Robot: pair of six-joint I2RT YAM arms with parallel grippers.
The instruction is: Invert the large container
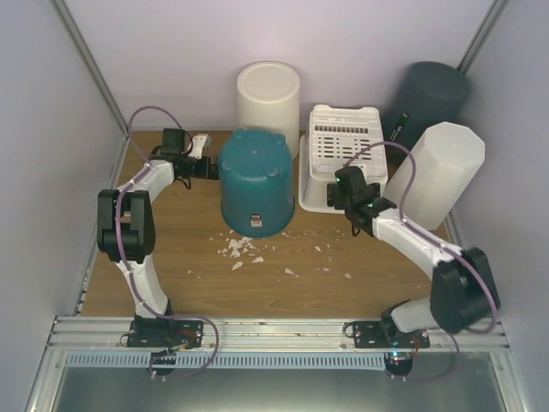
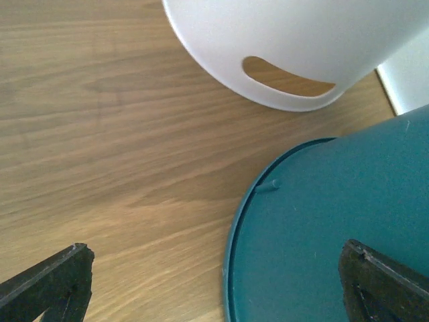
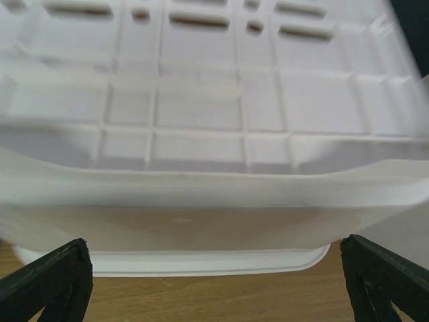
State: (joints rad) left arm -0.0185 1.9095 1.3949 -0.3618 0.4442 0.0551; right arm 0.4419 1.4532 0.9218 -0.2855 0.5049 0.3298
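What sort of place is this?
Likely a lab robot cell: plain panel walls on a metal frame enclose a wooden tabletop, with the left arm and right arm bolted at its near edge.

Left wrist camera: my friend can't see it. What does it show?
A teal container fills the lower right, on a wooden table. A white bin with a handle slot stands beyond it. The left gripper is open, black fingertips in the bottom corners.

A: How did the left arm stand?
B: Elbow out at nine o'clock, the left gripper pointing toward three, jaws spread wide.
A: And the right arm?
B: Stretched toward eleven o'clock, the right gripper spread just as wide.
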